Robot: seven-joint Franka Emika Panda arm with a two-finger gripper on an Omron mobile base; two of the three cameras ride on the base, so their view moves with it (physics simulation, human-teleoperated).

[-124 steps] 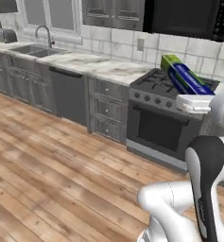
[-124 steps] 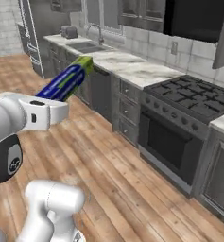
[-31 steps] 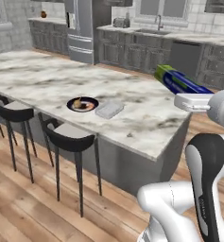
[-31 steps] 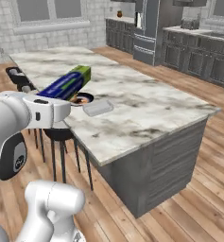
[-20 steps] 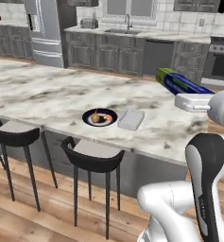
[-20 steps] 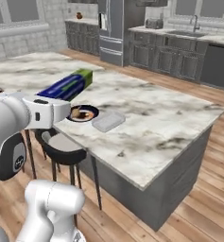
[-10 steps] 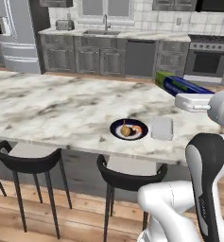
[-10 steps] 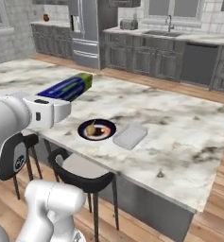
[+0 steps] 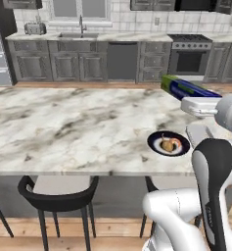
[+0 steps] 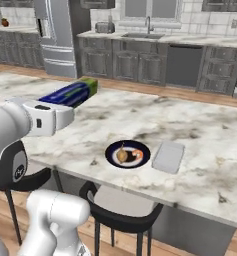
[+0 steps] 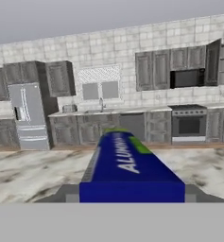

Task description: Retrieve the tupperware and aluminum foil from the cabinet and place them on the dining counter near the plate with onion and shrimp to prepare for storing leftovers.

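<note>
The robot's gripper point(image 9: 186, 98) holds the aluminum foil point(image 9: 187, 89), a long dark blue box with a yellow-green far end, its fingers closed on the near end so the box juts forward, level, above the marble table point(image 9: 63, 127). In the hand view the box point(image 11: 125, 163) runs straight away from the camera toward the far kitchen wall. On the table, a small black plate point(image 10: 128, 153) carries orange and yellowish food, and the translucent tupperware point(image 10: 168, 156) lies just beside it, apart from its rim. A black stool point(image 9: 58, 196) stands under the table's near edge. Compared with half a second ago, the whole scene has slid sideways in both base views, so the base has driven along the table; the plate and tupperware keep their places relative to each other, and the foil sits in the gripper as before.
</note>
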